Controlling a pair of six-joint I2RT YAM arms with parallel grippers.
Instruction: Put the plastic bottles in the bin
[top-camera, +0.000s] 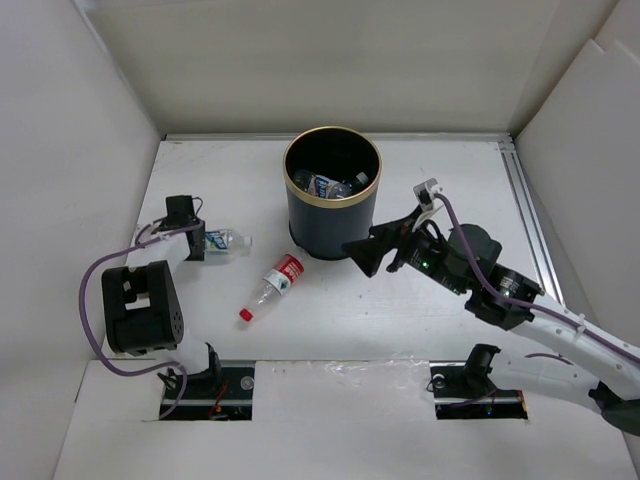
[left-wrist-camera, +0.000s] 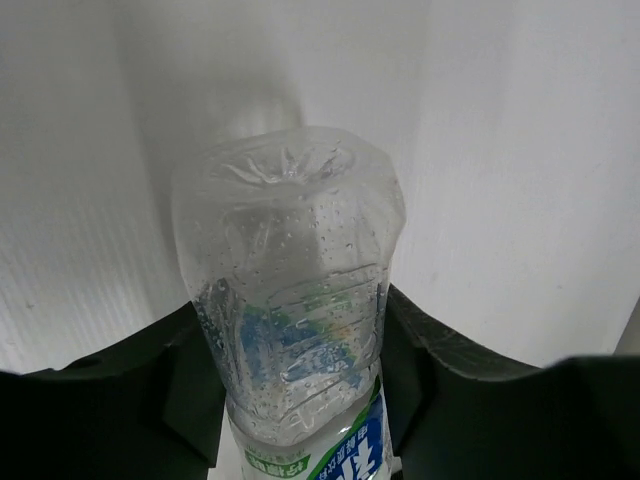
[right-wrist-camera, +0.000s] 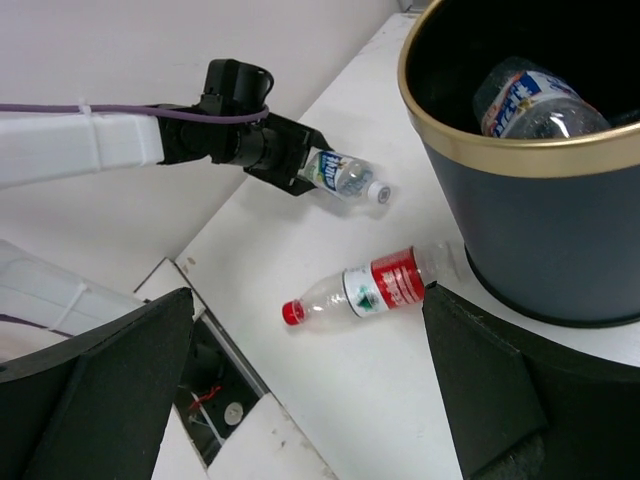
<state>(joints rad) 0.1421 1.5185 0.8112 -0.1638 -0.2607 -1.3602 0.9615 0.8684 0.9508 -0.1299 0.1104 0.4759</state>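
The black bin with a gold rim (top-camera: 300, 215) stands at the table's far middle, with several bottles (top-camera: 330, 185) inside; it also shows in the right wrist view (right-wrist-camera: 530, 220). My left gripper (top-camera: 196, 244) is shut on a clear bottle with a blue-white label (top-camera: 226, 241) at the left, gripping its base end (left-wrist-camera: 290, 290) between both fingers (left-wrist-camera: 420, 370); the cap points right. A clear bottle with a red label and red cap (top-camera: 276, 284) lies on the table beside the bin's base (right-wrist-camera: 375, 285). My right gripper (top-camera: 362, 256) is open and empty, right of that bottle, near the bin.
White walls enclose the table on the left, back and right. A metal rail (top-camera: 530, 220) runs along the right edge. Two cut-outs with wiring (top-camera: 210, 385) sit at the near edge by the arm bases.
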